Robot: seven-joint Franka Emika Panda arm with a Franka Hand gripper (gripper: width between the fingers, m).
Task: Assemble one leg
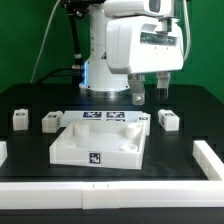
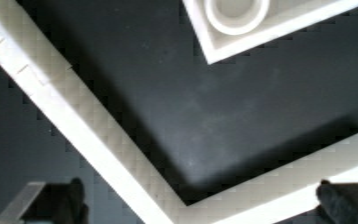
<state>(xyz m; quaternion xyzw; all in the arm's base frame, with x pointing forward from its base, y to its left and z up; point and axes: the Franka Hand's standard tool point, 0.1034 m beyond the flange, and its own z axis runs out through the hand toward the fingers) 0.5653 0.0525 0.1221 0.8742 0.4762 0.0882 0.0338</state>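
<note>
Four small white legs with tags stand on the black table in the exterior view: one (image 1: 167,120) at the right, one at the tabletop's back right corner, two (image 1: 49,122) (image 1: 18,119) at the left. The large white tabletop (image 1: 100,146) lies in the middle; one of its corners with a round socket shows in the wrist view (image 2: 247,20). My gripper (image 1: 150,98) hangs open and empty above the table, in front of and a little to the left of the right leg. In the wrist view its two dark fingertips (image 2: 51,200) stand far apart, with nothing between them at the gripper (image 2: 197,205). No leg shows in the wrist view.
The marker board (image 1: 103,118) lies behind the tabletop. A white rail (image 1: 110,190) bounds the table's front and right side (image 1: 205,155); its corner crosses the wrist view (image 2: 87,110). The robot's base stands at the back.
</note>
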